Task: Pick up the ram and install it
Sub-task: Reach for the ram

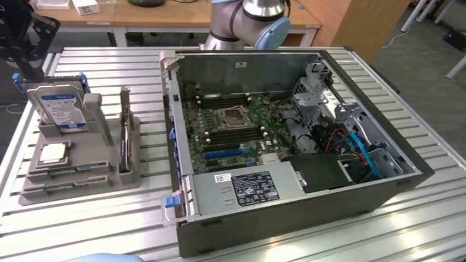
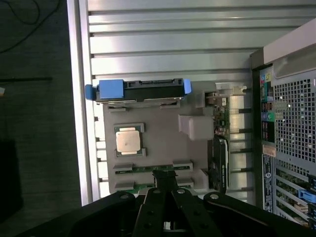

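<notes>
Ram (image 1: 67, 171), a thin green stick, lies on edge in a slot at the near end of the grey holder (image 1: 102, 164), at the lower left of the exterior view. A second green stick (image 1: 65, 186) sits in the slot just in front of it. Behind them the holder carries the square silver processor (image 1: 54, 153), then the blue-labelled hard drive (image 1: 62, 112), which stands upright. The gripper (image 1: 30, 68) hangs above the hard drive at the upper left, apart from the ram. In the wrist view its jaws look drawn together with nothing between them. The open computer case (image 1: 407, 180) takes up centre and right, and the arm (image 1: 251, 22) rises beyond it at the top.
</notes>
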Action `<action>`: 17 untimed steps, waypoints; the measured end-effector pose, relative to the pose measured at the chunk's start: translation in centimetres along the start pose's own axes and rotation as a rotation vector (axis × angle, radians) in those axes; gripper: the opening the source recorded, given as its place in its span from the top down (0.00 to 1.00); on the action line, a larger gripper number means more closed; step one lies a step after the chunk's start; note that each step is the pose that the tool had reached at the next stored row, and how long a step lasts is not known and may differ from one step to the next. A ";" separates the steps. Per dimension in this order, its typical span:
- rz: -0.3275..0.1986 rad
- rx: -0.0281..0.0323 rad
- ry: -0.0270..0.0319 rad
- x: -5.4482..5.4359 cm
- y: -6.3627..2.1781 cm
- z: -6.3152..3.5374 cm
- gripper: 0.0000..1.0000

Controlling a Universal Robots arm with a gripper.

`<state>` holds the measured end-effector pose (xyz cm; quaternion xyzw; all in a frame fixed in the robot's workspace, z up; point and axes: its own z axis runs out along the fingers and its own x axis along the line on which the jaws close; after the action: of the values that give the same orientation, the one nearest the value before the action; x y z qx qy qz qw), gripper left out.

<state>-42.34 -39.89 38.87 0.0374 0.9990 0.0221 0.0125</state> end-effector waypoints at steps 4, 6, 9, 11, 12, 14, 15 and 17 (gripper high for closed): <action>0.000 0.0000 0.0000 0.0 -0.03 0.73 0.90; 0.000 0.0000 0.0001 0.1 -0.05 1.08 0.90; 0.000 0.0001 0.0001 0.1 -0.08 1.63 0.90; 0.000 0.0000 -0.0001 0.1 -0.09 2.00 0.90; 0.000 0.0000 0.0000 0.1 -0.10 2.17 0.90; 0.000 0.0000 -0.0001 0.1 -0.12 2.54 0.90; 0.000 0.0001 0.0001 0.2 -0.13 2.72 0.90; 0.000 0.0001 0.0001 0.2 -0.14 3.08 0.90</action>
<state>-42.45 -39.89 35.78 0.0374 0.9990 0.0221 0.0124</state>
